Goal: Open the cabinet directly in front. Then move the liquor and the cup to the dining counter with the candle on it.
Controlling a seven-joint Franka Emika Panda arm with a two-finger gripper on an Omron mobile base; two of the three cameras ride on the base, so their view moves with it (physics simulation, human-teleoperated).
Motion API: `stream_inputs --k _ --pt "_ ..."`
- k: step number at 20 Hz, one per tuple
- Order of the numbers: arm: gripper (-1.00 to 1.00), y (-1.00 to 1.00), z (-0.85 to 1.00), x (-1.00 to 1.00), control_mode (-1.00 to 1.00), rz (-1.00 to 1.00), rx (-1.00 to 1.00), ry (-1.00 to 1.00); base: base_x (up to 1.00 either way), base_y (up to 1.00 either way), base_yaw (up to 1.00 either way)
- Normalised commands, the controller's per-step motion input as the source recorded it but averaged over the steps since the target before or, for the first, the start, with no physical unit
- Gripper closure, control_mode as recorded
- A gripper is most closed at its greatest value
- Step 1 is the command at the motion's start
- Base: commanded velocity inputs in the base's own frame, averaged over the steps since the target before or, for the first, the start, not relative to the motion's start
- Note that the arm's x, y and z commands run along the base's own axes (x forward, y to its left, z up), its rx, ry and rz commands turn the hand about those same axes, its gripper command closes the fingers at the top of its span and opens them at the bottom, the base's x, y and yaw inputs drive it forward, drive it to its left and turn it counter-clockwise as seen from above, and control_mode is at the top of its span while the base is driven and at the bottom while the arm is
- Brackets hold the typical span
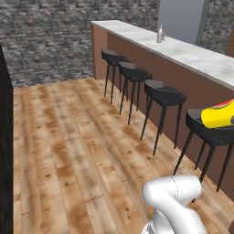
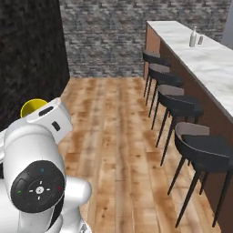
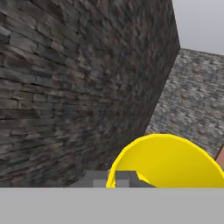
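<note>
Counter point(image 1: 192, 54): long white veined marble top on brown base, running along the right; four dark stools point(image 1: 165, 93) beneath its edge.

Liquor point(image 1: 160, 34): slim bottle standing upright on the counter's far end; a small grey item, probably the candle point(image 2: 200, 40), just beside it.

Cup point(image 3: 168, 164): yellow tapered tumbler with a red-orange mark, carried in the air on its side, over the open floor left of the stools and short of the counter. Judged light, rigid and smooth-walled, so liable to slip or swivel; a hold across the rim wall suits it.

Pincer point(image 3: 117, 178): fingers pressed close together on the cup's rim, one inside and one outside as far as can be told; mouth faces the hand camera.
</note>
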Motion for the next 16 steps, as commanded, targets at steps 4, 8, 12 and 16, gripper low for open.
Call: stream_inputs --k 4,8,12,16 --pt "1.0 0.0 0.0 0.0 1.0 0.0 0.0 0.0 0.82 0.64 -0.24" --pt "1.0 0.0 0.0 0.0 1.0 0.0 0.0 0.0 0.84 0.67 -0.2" --pt "1.0 0.0 0.0 0.0 1.0 0.0 0.0 0.0 0.84 0.64 -0.16" --pt "1.0 0.0 0.0 0.0 1.0 0.0 0.0 0.0 0.83 0.53 -0.13"
